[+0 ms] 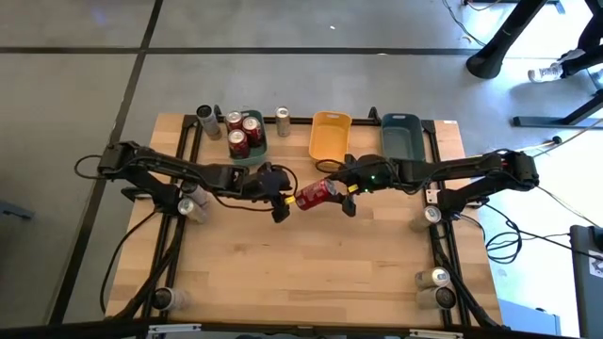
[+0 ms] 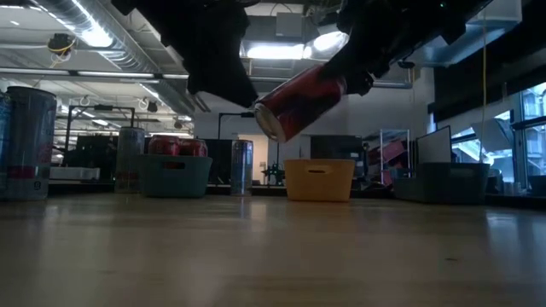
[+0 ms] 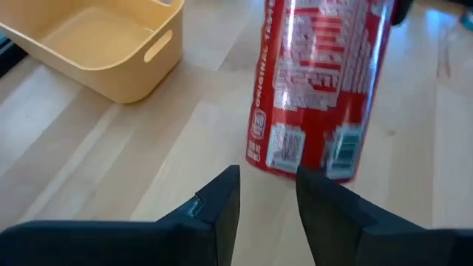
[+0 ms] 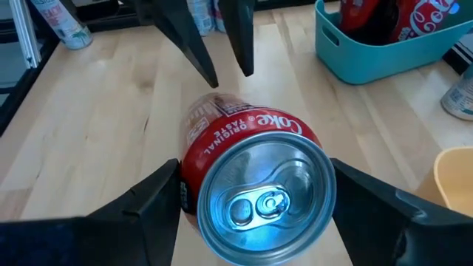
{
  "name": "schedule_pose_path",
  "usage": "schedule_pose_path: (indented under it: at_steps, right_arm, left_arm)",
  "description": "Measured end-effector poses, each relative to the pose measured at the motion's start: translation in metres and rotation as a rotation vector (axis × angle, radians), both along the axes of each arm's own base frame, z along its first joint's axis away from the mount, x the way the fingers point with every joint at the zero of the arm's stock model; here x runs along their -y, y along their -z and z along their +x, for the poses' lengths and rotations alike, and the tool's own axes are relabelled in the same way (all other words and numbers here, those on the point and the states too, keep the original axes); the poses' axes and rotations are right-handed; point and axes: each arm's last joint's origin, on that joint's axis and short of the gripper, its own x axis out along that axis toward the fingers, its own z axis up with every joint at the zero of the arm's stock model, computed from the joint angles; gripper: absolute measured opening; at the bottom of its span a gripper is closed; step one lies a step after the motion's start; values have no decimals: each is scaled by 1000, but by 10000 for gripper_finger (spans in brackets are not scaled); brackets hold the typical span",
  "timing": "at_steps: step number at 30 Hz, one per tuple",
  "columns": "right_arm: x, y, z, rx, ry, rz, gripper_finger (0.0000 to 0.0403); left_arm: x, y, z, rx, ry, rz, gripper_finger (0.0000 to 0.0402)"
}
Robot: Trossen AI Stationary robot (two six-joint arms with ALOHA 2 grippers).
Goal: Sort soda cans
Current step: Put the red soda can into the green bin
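A red soda can (image 1: 318, 193) hangs tilted over the table's middle, held in my right gripper (image 1: 335, 191). Its tab end (image 4: 262, 199) faces the right wrist and its base (image 2: 268, 121) points down toward the left arm. My left gripper (image 3: 267, 210) is open by a narrow gap with nothing between its fingers, just short of the can's base (image 3: 307, 166). Three red cans stand in the teal tray (image 1: 247, 149). The yellow tray (image 1: 330, 135) and the grey-blue tray (image 1: 402, 135) hold nothing. My right gripper pinches the can's round side wall (image 4: 194, 185) between its two fingers (image 4: 148, 203), close to the tab end. The fingers come from the table's right, slanting downward and lying along the can. The can is lifted clear of the table, base end lower.
Silver cans (image 1: 193, 202) stand at the far edge (image 1: 207, 121) (image 1: 283, 117), by the left arm, and on the right side (image 1: 431, 215) (image 1: 438, 278). The three trays line the far edge. Bare wood lies in the near half of the table (image 1: 311, 273).
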Motion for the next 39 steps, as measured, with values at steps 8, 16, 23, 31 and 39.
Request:
schedule_pose_path:
  at_steps: [8,16,23,31,39]
  right_arm:
    - [0,0,0,4,1,-1,276]
    - [0,5,15,75,-33,30,276]
    - [0,5,18,101,-22,29,276]
    - [1,4,19,118,-9,17,276]
    - [2,5,30,208,-4,3,276]
  left_arm:
    - [-2,-21,-21,-4,-9,-6,123]
    - [0,-18,-14,98,38,8,123]
    - [-1,11,-19,61,10,-23,123]
    - [-1,20,-21,85,5,-30,123]
    - [-1,23,-20,68,5,-29,123]
